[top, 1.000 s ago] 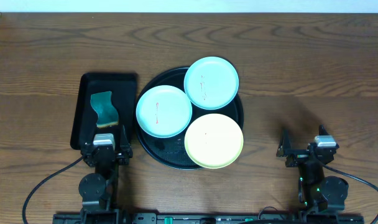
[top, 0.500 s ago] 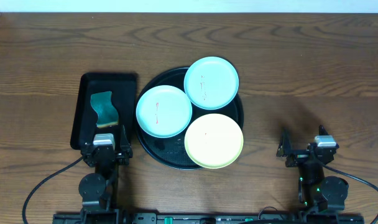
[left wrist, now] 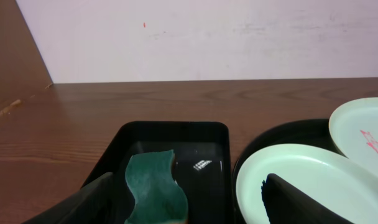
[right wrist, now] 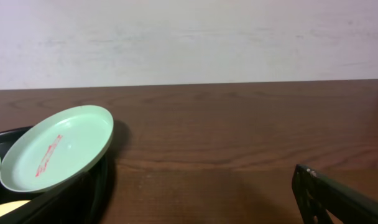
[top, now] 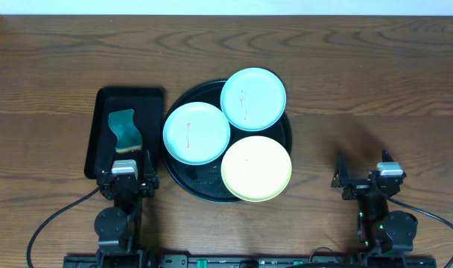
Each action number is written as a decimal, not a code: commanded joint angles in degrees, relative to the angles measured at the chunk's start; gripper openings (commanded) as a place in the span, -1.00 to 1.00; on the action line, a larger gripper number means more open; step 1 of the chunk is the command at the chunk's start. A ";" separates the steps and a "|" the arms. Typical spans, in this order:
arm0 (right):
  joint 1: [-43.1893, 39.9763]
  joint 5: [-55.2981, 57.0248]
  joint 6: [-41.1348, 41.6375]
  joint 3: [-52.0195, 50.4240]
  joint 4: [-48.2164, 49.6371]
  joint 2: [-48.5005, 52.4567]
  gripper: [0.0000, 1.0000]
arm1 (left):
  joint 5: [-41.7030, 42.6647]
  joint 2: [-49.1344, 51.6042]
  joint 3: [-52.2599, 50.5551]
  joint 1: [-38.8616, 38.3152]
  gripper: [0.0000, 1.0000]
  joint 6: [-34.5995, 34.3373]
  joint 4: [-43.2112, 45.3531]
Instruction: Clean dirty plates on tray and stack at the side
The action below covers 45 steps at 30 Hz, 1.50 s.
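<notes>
The round black tray (top: 185, 179) sits mid-table and holds three plates. A mint-blue plate (top: 197, 132) with a red smear lies at its left. A second mint-blue plate (top: 253, 98) with a smear rests on the far rim. A pale yellow plate (top: 256, 168) lies at the front right. My left gripper (top: 127, 173) is open and empty at the near end of the rectangular tray. My right gripper (top: 363, 177) is open and empty over bare table right of the round tray. The left wrist view shows the left plate (left wrist: 295, 180). The right wrist view shows the far plate (right wrist: 58, 149).
A smaller rectangular black tray (top: 101, 119) left of the round tray holds a green sponge (top: 124, 130), which also shows in the left wrist view (left wrist: 155, 186). A pale wall stands behind the table's far edge.
</notes>
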 commanded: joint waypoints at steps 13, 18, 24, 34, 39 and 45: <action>0.74 0.55 0.11 -0.13 2.14 -0.20 0.98 | -2.64 -0.50 -0.55 -0.22 0.50 1.20 -2.71; 0.72 0.81 0.13 0.46 3.61 -0.20 0.98 | -2.64 -0.50 1.86 -0.22 0.50 1.18 -2.73; 0.68 1.36 -0.09 4.31 3.56 1.33 0.98 | -2.64 1.51 7.80 -0.22 0.49 1.14 -4.22; 0.70 1.29 -0.04 18.99 3.43 18.16 0.99 | -2.67 17.73 26.21 -0.22 0.50 1.14 -12.92; 0.70 -0.46 -0.04 29.31 1.11 30.08 0.99 | -2.64 29.49 37.94 -0.22 0.49 0.02 -19.10; 0.70 -3.87 -0.04 43.21 -7.96 44.39 0.98 | -2.64 44.09 54.29 -0.22 0.49 -1.22 -31.01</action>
